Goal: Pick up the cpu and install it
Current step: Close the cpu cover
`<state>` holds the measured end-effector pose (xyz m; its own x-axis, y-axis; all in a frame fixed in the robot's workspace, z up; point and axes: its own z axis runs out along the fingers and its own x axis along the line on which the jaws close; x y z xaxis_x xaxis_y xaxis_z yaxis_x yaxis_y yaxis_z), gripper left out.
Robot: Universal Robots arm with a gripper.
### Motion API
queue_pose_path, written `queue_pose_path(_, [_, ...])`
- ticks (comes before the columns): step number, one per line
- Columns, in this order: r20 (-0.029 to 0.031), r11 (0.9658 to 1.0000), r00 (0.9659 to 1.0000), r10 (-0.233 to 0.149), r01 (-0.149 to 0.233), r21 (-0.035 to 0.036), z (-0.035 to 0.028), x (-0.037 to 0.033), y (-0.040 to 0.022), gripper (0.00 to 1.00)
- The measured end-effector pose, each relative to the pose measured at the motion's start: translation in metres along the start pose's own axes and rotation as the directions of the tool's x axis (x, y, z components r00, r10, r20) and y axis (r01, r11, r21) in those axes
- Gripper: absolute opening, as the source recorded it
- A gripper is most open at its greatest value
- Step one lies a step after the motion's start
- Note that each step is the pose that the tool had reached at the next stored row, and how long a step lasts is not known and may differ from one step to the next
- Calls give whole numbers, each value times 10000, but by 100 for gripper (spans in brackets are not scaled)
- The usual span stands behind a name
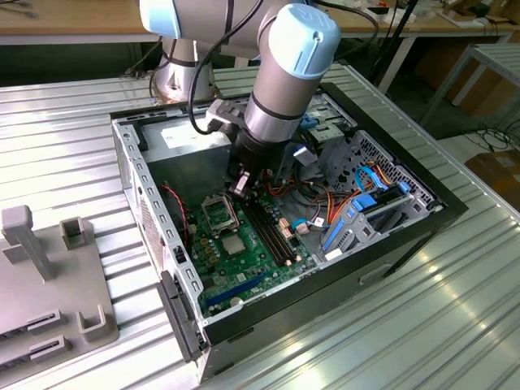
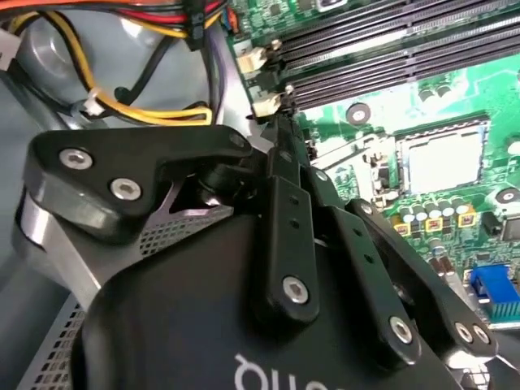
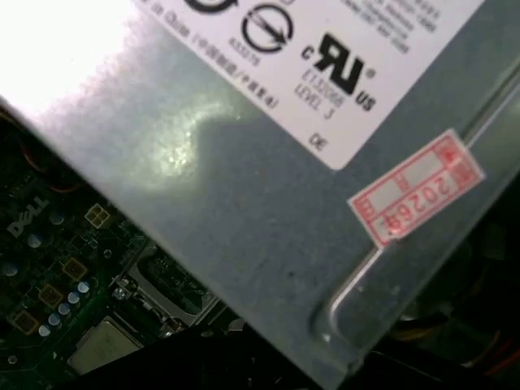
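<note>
In the second wrist view the gripper [image 2: 280, 134] has its fingers drawn together, though whether anything thin sits between them I cannot tell. Beyond it, the cpu [image 1: 233, 244] lies flat on the green motherboard [image 1: 252, 272], in the black socket [image 1: 218, 213], whose metal frame looks open, so installation appears not yet done

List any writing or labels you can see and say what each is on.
White label on the power supply: black print and certification marks, cut off by the frame.
Red-bordered sticker beside it: a row of digits.
Motherboard: small white lettering.
Gripper body: white letters, cut off.
</note>
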<state>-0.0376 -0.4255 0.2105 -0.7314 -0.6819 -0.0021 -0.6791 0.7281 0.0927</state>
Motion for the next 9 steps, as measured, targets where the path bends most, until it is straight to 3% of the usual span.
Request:
queue_pose_path(1, [46,10000,10000,-4,4,-49,-10,6,-6,11])
queue_pose_path(2, [143,9999,9999,-12,14,-154,-15,10,-10,11])
queue_pose_path(7, [749,9967,9972,-38,98,-801,-23,38,-39,11])
queue_pose_path(9, [941,9949,9956,-38,133,-1005,-25,62,-65,11])
